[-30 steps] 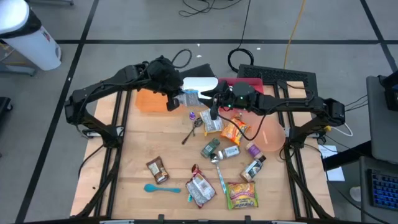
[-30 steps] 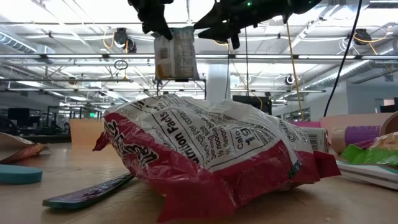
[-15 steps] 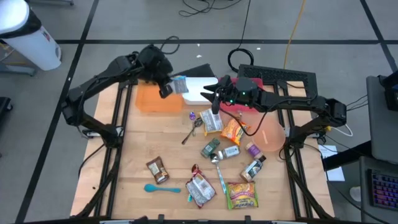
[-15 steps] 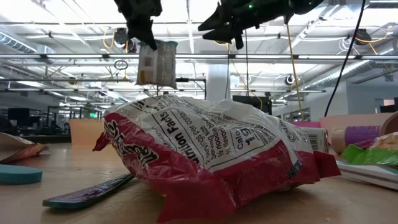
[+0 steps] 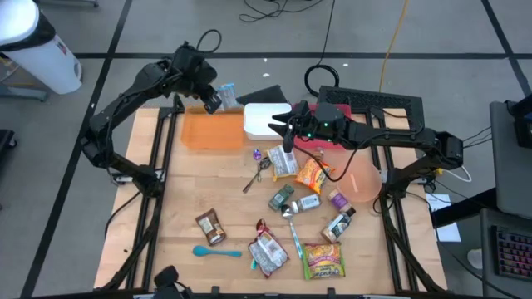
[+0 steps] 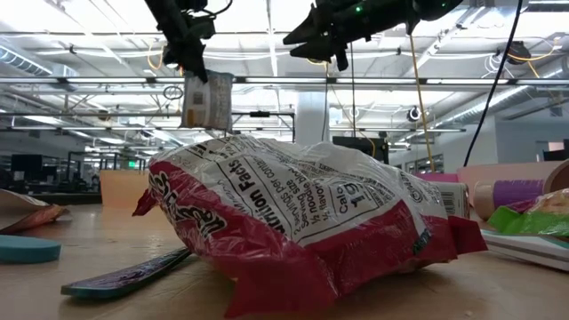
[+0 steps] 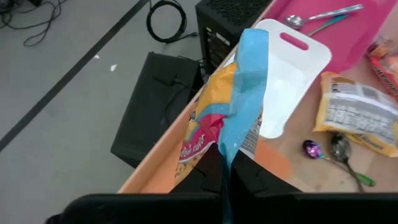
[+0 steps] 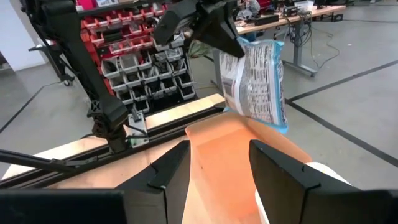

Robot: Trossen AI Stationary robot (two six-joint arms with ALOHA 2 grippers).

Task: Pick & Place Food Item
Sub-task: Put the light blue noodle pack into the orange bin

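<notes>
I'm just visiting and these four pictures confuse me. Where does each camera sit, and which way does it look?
High view: overhead, slanting down on the table and both arms.
Low view: at tabletop height, behind a red-and-white snack bag; arms enter from above.
Left wrist view: on the left arm, past its claw shut on a blue chip packet.
Right wrist view: on the right arm, past its own fingers, towards the left arm.
All four share that packet.

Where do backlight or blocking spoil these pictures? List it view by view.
Low view: ceiling lights backlight the left gripper and right gripper into silhouettes; a red-and-white bag fills the foreground. Left wrist view: the held blue packet blocks the middle.
</notes>
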